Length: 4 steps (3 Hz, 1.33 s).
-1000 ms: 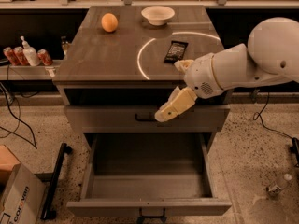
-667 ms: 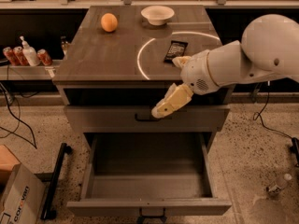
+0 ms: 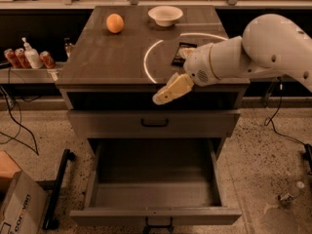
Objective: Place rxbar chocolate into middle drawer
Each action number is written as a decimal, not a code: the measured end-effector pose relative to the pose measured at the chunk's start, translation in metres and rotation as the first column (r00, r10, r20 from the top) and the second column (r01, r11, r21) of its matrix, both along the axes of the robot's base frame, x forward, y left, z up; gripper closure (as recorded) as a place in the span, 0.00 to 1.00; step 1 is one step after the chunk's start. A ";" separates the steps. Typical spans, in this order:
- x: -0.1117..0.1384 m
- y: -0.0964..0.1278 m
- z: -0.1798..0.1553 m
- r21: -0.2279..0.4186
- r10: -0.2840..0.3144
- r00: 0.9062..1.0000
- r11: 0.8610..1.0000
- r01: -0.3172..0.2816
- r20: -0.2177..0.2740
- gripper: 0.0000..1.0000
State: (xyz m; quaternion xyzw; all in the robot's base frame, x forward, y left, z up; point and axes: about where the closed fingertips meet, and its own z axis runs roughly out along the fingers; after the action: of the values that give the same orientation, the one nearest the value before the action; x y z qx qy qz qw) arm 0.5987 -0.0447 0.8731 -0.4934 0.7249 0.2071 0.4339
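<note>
The rxbar chocolate (image 3: 181,53), a flat black bar, lies on the cabinet top inside a white ring, partly hidden by my arm. My gripper (image 3: 163,96) hangs at the cabinet's front edge, below and left of the bar and apart from it, with nothing in it. The middle drawer (image 3: 156,213) is pulled fully out below, its deep box interior bare. The upper drawer front (image 3: 154,123) with its black handle is closed.
An orange (image 3: 115,23) and a white bowl (image 3: 165,15) sit at the back of the cabinet top (image 3: 112,57). Cans and a bottle (image 3: 27,57) stand on a shelf at left. A cardboard box (image 3: 14,204) is on the floor at lower left.
My gripper has moved forward and a little left, from in front of the upper drawer to the cabinet's front edge. The bar has not moved.
</note>
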 end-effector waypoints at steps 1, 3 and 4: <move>0.035 -0.008 0.003 0.050 -0.056 0.998 0.997 0.055 0.018 0.00; 0.114 -0.035 0.005 0.142 -0.148 0.989 0.979 0.144 0.018 0.00; 0.143 -0.048 0.003 0.158 -0.175 0.985 0.972 0.172 0.007 0.00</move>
State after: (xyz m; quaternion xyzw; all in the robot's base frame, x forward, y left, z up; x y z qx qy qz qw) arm 0.7418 -0.0925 0.8759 -0.3947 0.7421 0.2194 0.4953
